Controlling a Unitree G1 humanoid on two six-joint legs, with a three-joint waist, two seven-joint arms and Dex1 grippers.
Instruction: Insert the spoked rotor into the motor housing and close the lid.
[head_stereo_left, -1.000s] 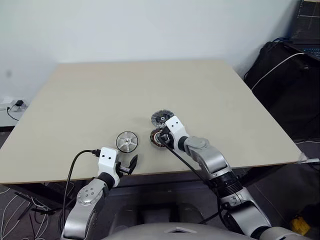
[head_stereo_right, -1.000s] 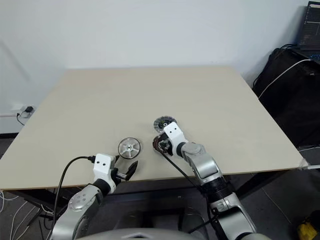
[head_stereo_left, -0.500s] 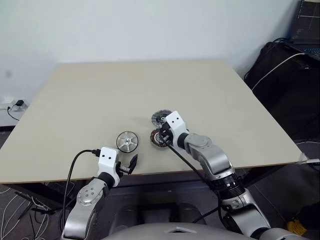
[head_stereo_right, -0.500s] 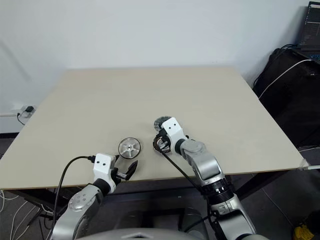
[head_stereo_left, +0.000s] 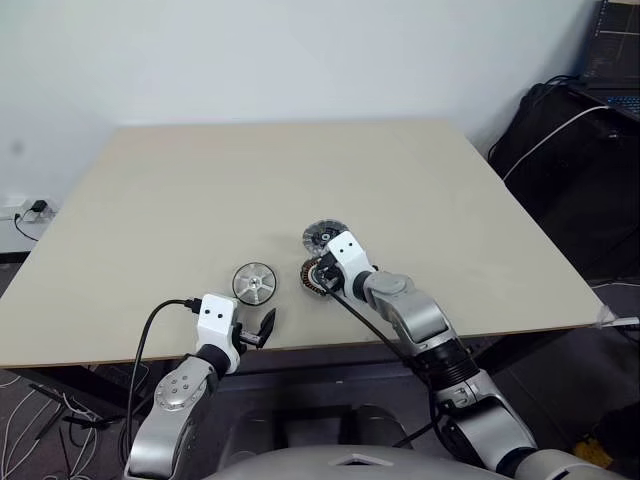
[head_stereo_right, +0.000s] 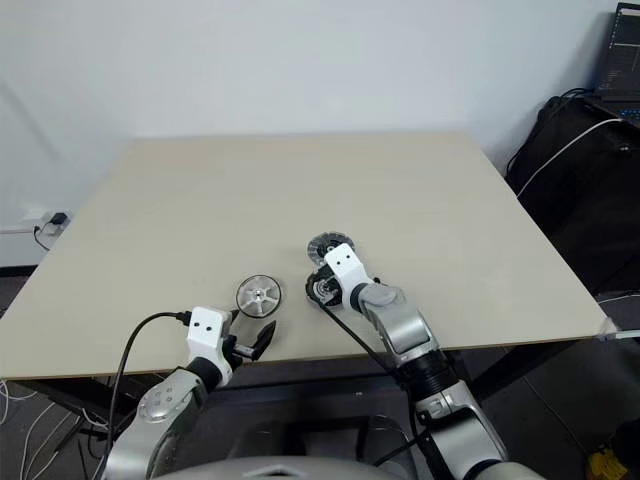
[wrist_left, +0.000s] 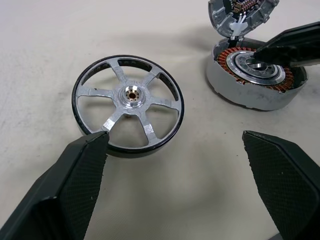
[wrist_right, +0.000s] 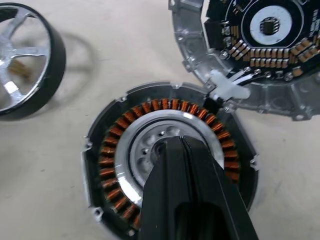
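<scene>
Black fingers of the right gripper (wrist_right: 192, 165) press clenched into the motor housing (head_stereo_left: 318, 277); the left gripper (wrist_left: 175, 165) hangs released near the bench's (head_stereo_left: 200, 180) front edge.

rotor (wrist_left: 129, 103): silvery spokes, black rim
housing (wrist_right: 170, 165): grey shell, copper windings
lid (wrist_right: 260, 55): grey, dark centre
table (head_stereo_left: 250, 180): beige

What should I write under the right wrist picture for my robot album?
The shut right hand pokes the middle of the copper-ringed motor housing, with the lid and spoked rotor nearby.
</scene>
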